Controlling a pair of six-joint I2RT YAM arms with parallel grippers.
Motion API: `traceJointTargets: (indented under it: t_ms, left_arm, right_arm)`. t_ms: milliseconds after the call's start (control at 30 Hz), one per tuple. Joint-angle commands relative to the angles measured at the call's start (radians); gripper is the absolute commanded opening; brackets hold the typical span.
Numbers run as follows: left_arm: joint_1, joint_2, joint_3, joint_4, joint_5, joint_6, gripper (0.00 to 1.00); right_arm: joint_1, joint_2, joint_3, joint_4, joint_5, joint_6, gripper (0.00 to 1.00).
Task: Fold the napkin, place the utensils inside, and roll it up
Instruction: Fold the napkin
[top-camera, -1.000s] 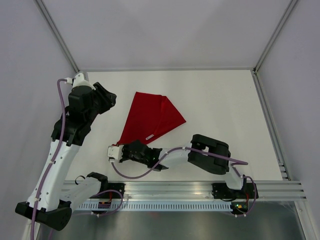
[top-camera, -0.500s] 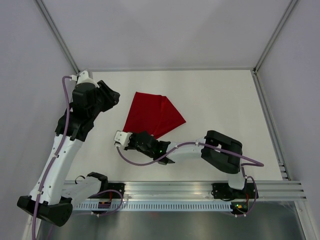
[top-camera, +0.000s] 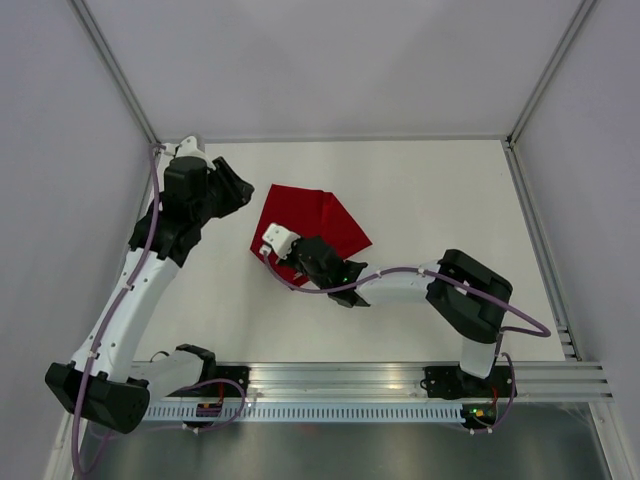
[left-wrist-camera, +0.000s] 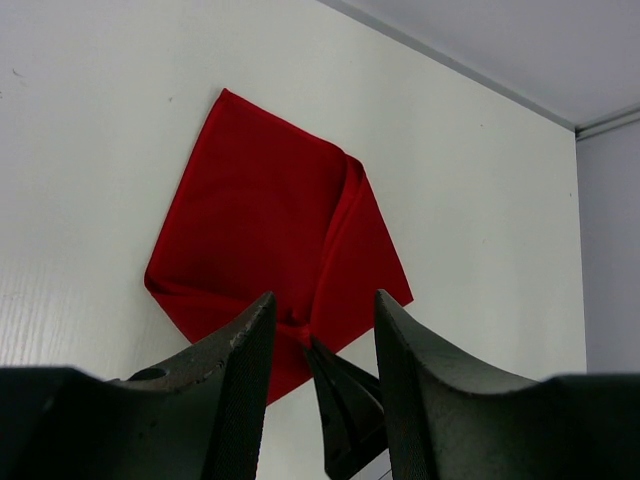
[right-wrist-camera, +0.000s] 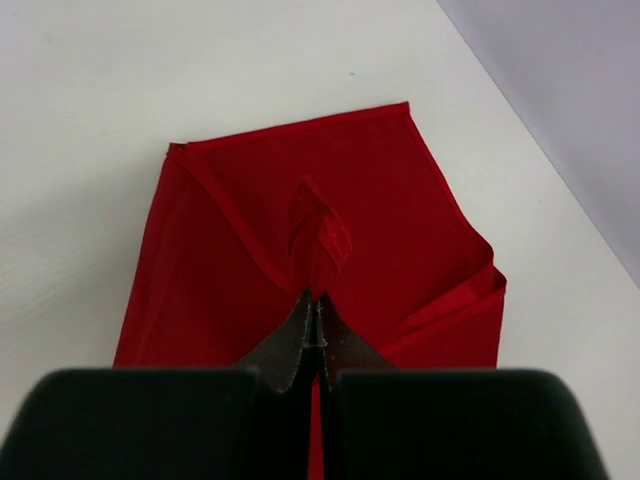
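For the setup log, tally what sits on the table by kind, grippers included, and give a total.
red napkin: 1
two-finger grippers: 2 (left gripper open, right gripper pinching the red napkin)
Total: 3

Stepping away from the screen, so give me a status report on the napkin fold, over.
Right gripper shut on the napkin, pinch raised over the cloth. Left gripper open, hovering beside it. Nothing blocking.
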Motion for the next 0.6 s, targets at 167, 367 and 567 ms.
traceJointTargets:
  t_ms: [167, 367, 567]
  left_arm:
    - [-0.003, 0.067, -0.012, 0.076, 0.085, 0.049, 0.50]
    - [-0.003, 0.109, -0.035, 0.108, 0.137, 0.052, 0.50]
    - [-0.003, 0.143, -0.061, 0.133, 0.176, 0.055, 0.50]
  right_arm:
    - [-0.068, -0.087, -0.060, -0.017, 0.022, 0.048, 0.00]
    - [-0.114, -0.108, -0.083, -0.039, 0.015, 0.059, 0.01]
    - [-0.156, -0.112, -0.086, -0.067, 0.004, 0.084, 0.00]
